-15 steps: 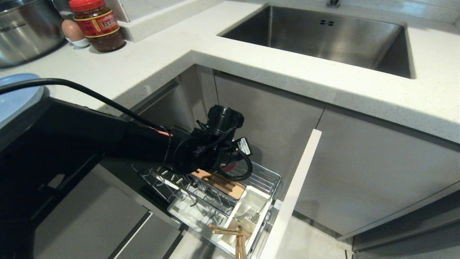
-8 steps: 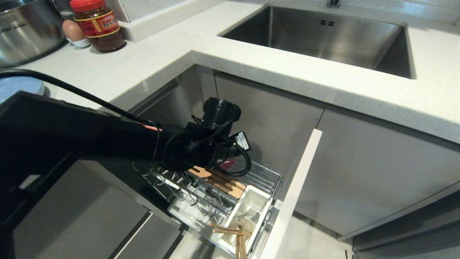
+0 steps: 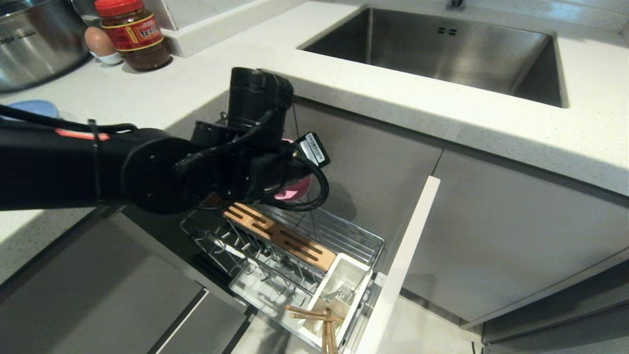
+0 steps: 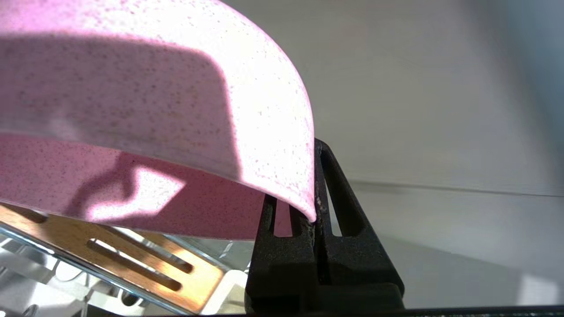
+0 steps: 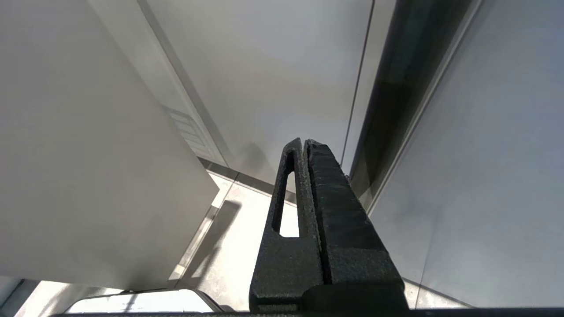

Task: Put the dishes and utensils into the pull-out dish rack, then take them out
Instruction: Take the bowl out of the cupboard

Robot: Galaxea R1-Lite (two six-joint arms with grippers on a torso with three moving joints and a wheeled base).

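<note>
Plate [image 3: 29, 106] first: at far left we are seeing its light-blue edge lying on the surface [image 3: 162, 93], behind our left arm. Our left tool [image 4: 313, 207] is pinching the pink bowl [image 4: 145, 110] by its rim, holding it in the air above the pull-out dish rack [image 3: 344, 236]. Chopsticks [image 3: 314, 317] and fork [image 3: 339, 293] are sitting in the rack's white utensil cup [image 3: 351, 268]. Our right tool [image 5: 305, 145] is hanging closed and empty beside cabinet panels.
</note>
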